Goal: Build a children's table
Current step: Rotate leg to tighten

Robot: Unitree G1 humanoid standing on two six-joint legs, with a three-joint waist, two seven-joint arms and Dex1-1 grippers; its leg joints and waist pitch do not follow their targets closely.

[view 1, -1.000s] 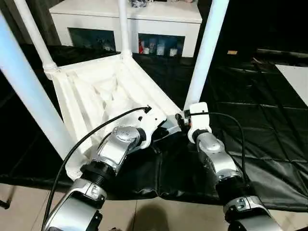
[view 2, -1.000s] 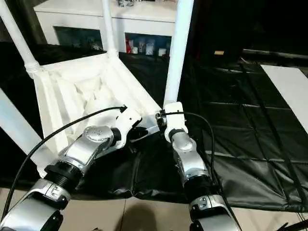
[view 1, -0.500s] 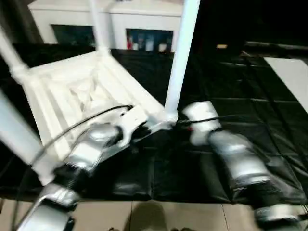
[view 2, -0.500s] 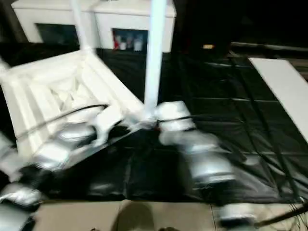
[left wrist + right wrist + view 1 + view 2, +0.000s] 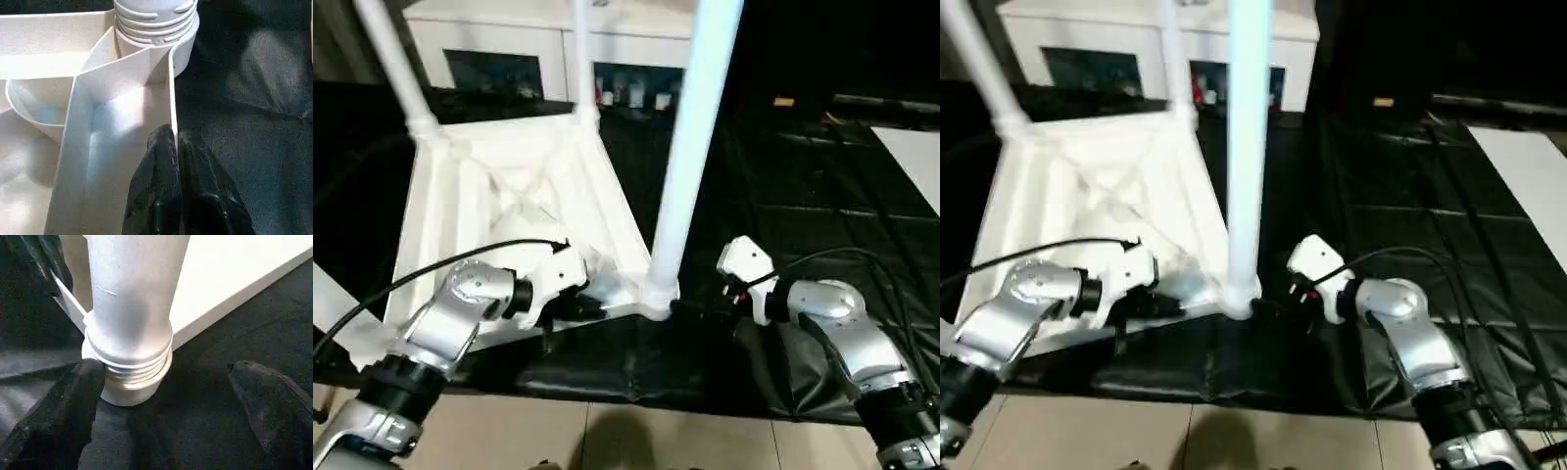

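The children's table lay upside down on the bench, legs already in. My left hand was clamped on its rim; my right hand stood spread around the near leg.

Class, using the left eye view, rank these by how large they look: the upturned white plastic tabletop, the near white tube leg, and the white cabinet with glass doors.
1. Upturned white plastic tabletop
2. Near white tube leg, enlarged by closeness
3. White cabinet, distant and partly cut off, so its rank is unsure
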